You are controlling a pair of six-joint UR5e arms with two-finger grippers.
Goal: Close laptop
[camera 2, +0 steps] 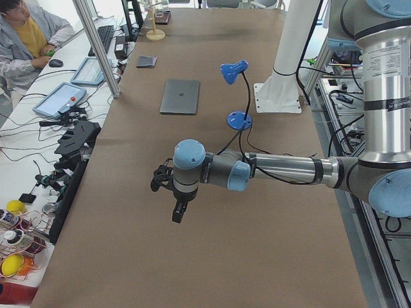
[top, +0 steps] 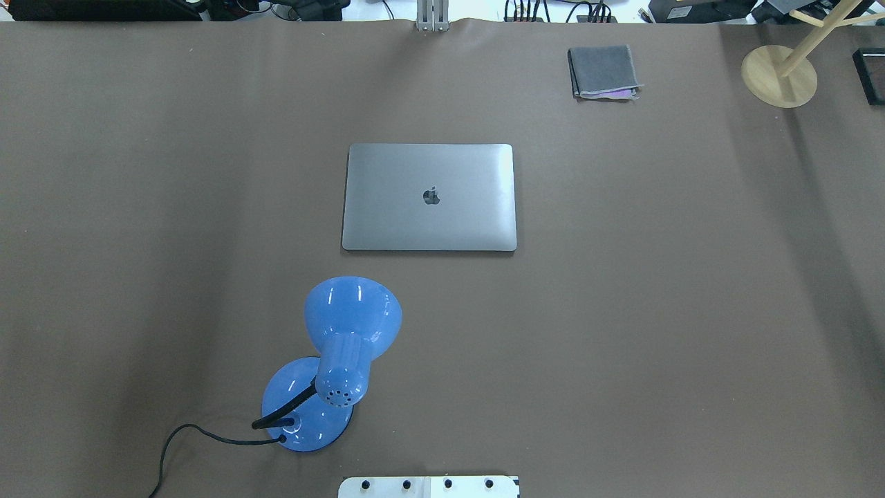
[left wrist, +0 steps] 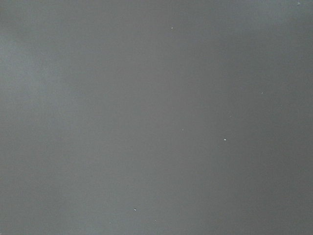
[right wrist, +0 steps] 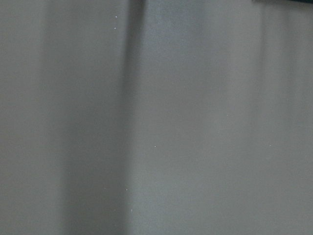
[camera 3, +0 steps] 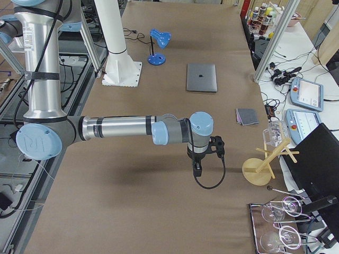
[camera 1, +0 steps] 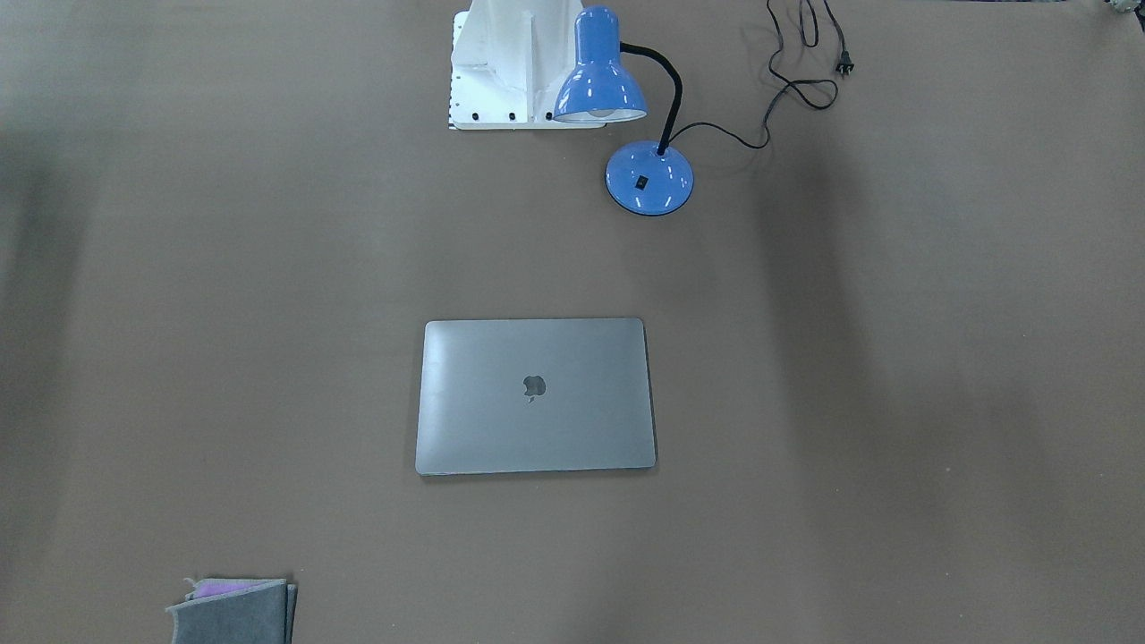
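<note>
You'll find printed labels on the arms, but too small to read. The only clear marks are the dark apple logo (camera 1: pixel 534 386) on the laptop (top: pixel 387 207) lid and a "UR" emblem on the right arm's blue joint cap (camera 3: pixel 34 142).

Grey laptop (top: pixel 429 198), seemingly fully shut, mid-table

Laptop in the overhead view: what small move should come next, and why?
Probably none: I would just hold both arms off. The laptop already lies flat on the table, lid down and logo up, so closing looks done. The left tool and right tool hang over bare table well away from it.
</note>
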